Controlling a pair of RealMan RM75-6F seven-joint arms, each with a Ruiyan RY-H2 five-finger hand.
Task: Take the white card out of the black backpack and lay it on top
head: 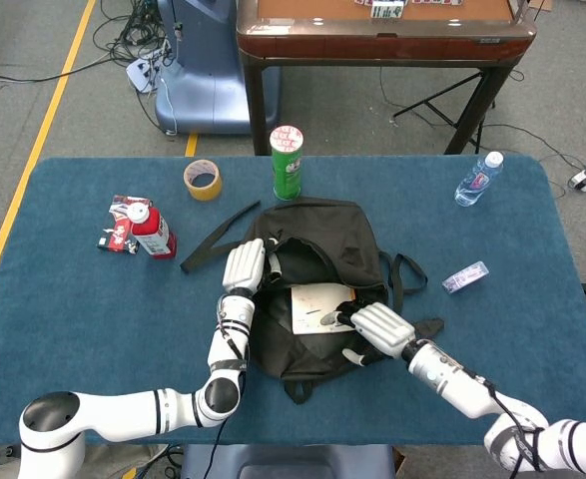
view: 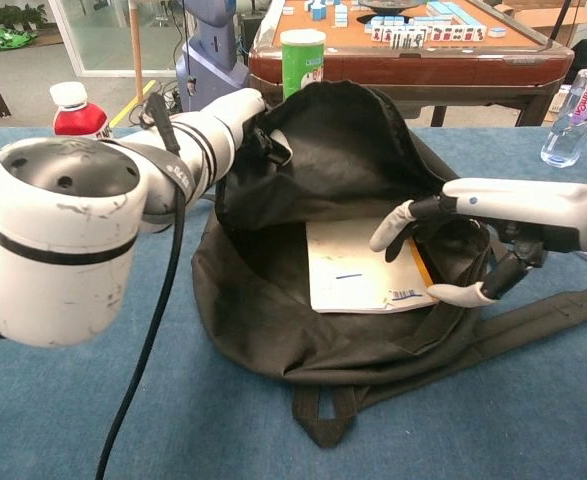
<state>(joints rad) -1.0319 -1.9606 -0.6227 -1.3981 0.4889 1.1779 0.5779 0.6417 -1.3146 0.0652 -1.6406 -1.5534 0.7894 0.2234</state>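
bottles: one red, one clear (head: 477,178) | tape roll (head: 203,179): one | green can (head: 287,162): one | black backpack (head: 317,289) flap is being gripped and held up by left hand (head: 244,266) | white card (view: 358,265): one, lying inside backpack | right hand (head: 375,327) is being held over it, fingers spread, holding nothing

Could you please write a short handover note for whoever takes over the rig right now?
Left hand: grips the upper edge of the black backpack and holds its mouth open.
Right hand: reaching into the opening, fingers apart just over the white card; nothing is gripped yet.
The card lies flat inside the backpack and has an orange edge.
Done: backpack opened, card exposed, right hand in place.
Left: grip the card, draw it out, lay it on top of the backpack.
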